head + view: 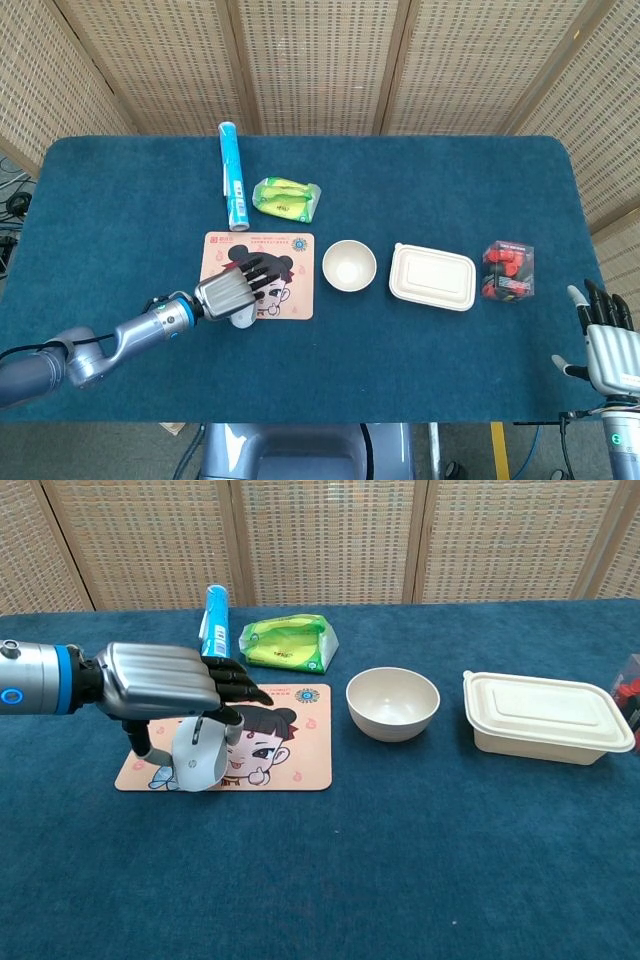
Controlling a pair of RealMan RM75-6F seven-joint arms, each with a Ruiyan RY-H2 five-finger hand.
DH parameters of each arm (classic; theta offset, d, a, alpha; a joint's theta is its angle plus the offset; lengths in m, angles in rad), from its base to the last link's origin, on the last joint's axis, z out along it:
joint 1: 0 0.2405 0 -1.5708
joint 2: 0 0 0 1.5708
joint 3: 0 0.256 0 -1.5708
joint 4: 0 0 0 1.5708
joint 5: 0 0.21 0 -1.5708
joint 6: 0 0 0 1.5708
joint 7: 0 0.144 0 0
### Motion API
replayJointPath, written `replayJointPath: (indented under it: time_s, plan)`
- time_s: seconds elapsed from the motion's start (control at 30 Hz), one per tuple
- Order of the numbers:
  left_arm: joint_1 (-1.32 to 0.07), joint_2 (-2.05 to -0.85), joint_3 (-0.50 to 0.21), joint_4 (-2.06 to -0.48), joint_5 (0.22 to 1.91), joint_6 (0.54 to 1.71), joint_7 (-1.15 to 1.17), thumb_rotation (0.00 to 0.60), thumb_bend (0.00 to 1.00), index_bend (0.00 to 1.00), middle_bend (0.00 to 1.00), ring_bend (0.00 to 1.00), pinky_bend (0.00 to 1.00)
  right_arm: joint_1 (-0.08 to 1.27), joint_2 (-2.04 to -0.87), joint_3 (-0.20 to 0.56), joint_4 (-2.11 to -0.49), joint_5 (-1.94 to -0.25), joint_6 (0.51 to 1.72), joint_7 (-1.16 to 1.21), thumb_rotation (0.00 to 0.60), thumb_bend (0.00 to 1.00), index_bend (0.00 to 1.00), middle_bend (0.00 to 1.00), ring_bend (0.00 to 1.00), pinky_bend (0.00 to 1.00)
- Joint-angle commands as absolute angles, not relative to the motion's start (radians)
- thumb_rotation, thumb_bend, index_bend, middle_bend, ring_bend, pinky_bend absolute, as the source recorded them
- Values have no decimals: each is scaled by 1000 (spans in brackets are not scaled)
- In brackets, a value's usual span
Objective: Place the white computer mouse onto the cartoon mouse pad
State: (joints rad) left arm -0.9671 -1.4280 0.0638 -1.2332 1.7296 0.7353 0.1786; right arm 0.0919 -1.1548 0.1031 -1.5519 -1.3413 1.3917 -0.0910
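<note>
Over the pad's [290, 765] near left part sits your mouse [197, 761], white and glossy with a small dark logo on its back and a grey wheel up front, nose pointing away from you. Whether it rests on the pad or hangs just above it, the views don't settle. Your left hand [165, 685] arches over it palm down, silver back up, dark fingers [238, 685] reaching past the mouse's nose, thumb curled down its left side — it's gripping the mouse from above. From the head view the same hand [232, 289] covers the pad's [290, 300] cartoon face, forearm running off to the lower left. Your right hand [606, 335] stands upright at the table's near right corner, fingers spread, holding nothing.

Dark blue cloth [400, 880] covers the table. Behind the pad lie a blue roll [213, 615] and a green packet [287, 643]; to its right a cream bowl [392, 702], then a lidded box [545, 717], then a clear tub of red bits [508, 270]. Woven screens [320, 540] close off the back.
</note>
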Motion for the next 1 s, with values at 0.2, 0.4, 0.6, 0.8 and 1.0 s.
replayJointPath:
  time_s: [0.2,0.4,0.6,0.8,1.0]
  plan:
    - [-1007,-1506,38,-1088,1691,708,113,600,293,597,0,0,0,93,-1154,107,-1547,-1330,1383,-83,600,0,23,0,0,0]
    - [-1028,-1558,32,-1021,1676,693,99,600,294,599,0,0,0,93,-1152,108,-1546,-1328,1382,-76,600,0,23,0,0,0]
    - [-1041,-1584,35,-992,1680,702,115,600,282,591,0,0,0,93,-1151,108,-1545,-1329,1382,-71,600,0,23,0,0,0]
    - [-1044,-1593,35,-991,1673,707,142,600,254,399,0,0,0,91,-1151,109,-1545,-1331,1386,-69,600,0,23,0,0,0]
    - [-1042,-1587,36,-998,1665,716,166,600,226,170,0,0,0,90,-1151,110,-1546,-1328,1388,-68,600,0,23,0,0,0]
